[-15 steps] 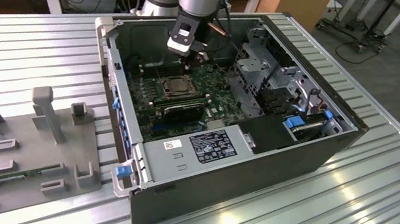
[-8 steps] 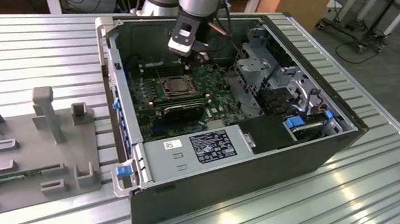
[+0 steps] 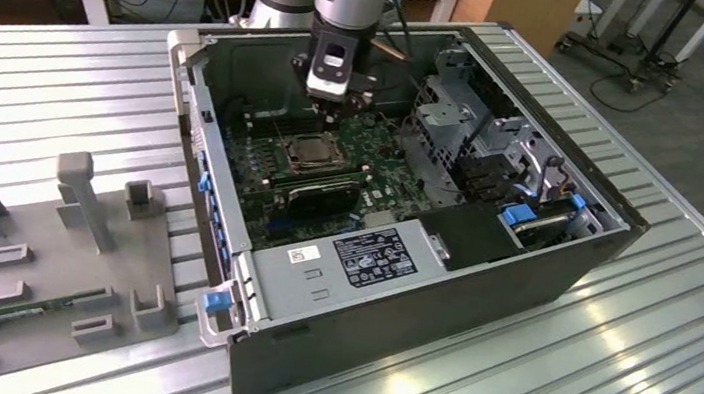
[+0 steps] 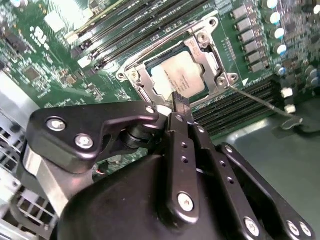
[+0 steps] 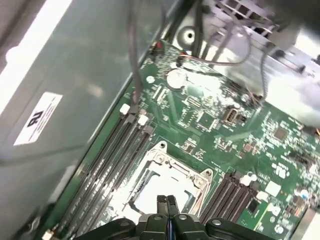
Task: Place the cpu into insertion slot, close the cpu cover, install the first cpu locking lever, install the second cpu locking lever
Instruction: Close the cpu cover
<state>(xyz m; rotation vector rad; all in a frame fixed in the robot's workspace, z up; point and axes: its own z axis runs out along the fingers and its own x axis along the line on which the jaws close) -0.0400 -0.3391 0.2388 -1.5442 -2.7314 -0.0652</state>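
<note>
Black gripper (image 5: 167,201), tips pressed together and seemingly empty, hangs over the cpu (image 4: 177,75) beneath its lowered cpu cover (image 4: 210,57).

From where I stand, little of the print is clear enough to read off. A black-and-white printed label (image 3: 372,255) sits on the grey metal power-supply box (image 3: 314,288), well apart from the black gripper (image 3: 334,102), with a small white sticker (image 3: 305,255) just beside it. In the first wrist view, a white rectangular sticker (image 5: 39,117) with dark marks stands on the grey case wall (image 5: 85,65), beyond the long black memory slots (image 5: 115,160) flanking the gripper. White printed symbols (image 4: 37,36) dot the green motherboard (image 4: 50,75). Faint lettering crosses the silvery square cpu (image 4: 182,77) just past the gripper's tip.
</note>
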